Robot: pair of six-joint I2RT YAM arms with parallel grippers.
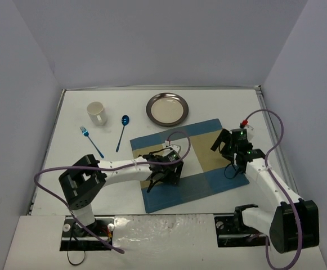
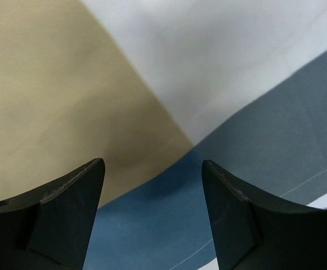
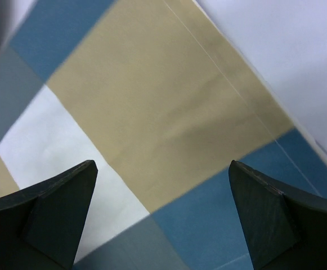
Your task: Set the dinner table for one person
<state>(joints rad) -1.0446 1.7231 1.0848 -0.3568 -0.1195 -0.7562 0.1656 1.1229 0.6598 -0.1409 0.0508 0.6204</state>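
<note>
Top external: your left gripper (image 1: 156,181) and right gripper (image 1: 225,146) hang spread, empty, over the blue-and-tan checked cloth placemat (image 1: 208,181) mid-frame.

Robot lab cell: bare walls (image 1: 152,39) box white tabletop (image 1: 231,104); purple cables (image 1: 264,111) loop off arms (image 1: 124,167).
</note>
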